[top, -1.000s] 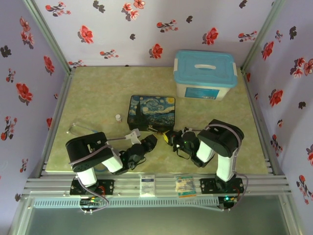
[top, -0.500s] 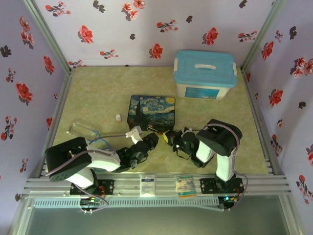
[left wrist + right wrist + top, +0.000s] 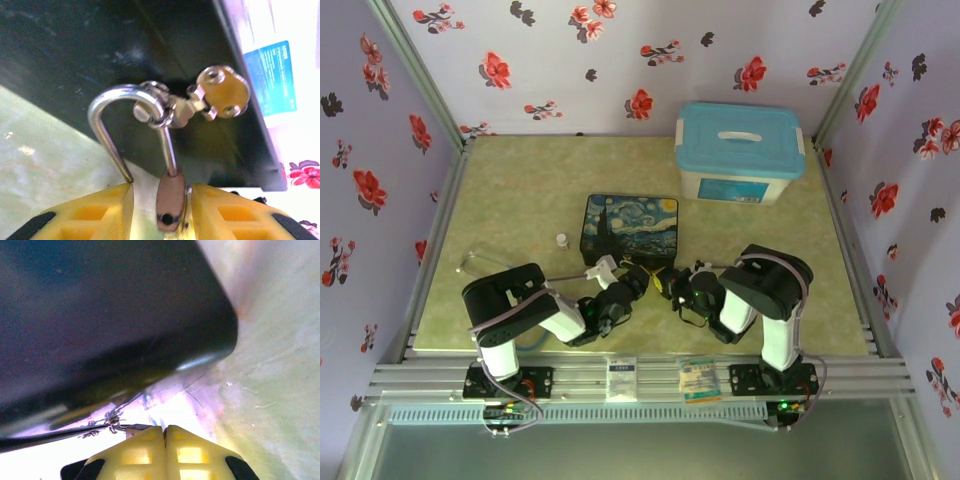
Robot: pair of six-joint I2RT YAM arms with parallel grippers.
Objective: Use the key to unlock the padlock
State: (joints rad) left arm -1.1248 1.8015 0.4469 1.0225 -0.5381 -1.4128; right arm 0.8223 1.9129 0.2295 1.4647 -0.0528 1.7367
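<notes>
The padlock [image 3: 170, 201] stands edge-on between the left gripper [image 3: 162, 192] fingers, just before the tin [image 3: 630, 228] wall. Its jaws are apart, one pad touching (seat both pads squarely on the body before turning). The right gripper [image 3: 165, 432] is pinched shut, key contact indeterminate; clearance is tight between tin and wrists.

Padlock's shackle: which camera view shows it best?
Left wrist: the padlock's shackle sits centre frame, a close, clear silver U against the dark tin. Top external: too small to make out. Right wrist: too blurred to tell.
</notes>
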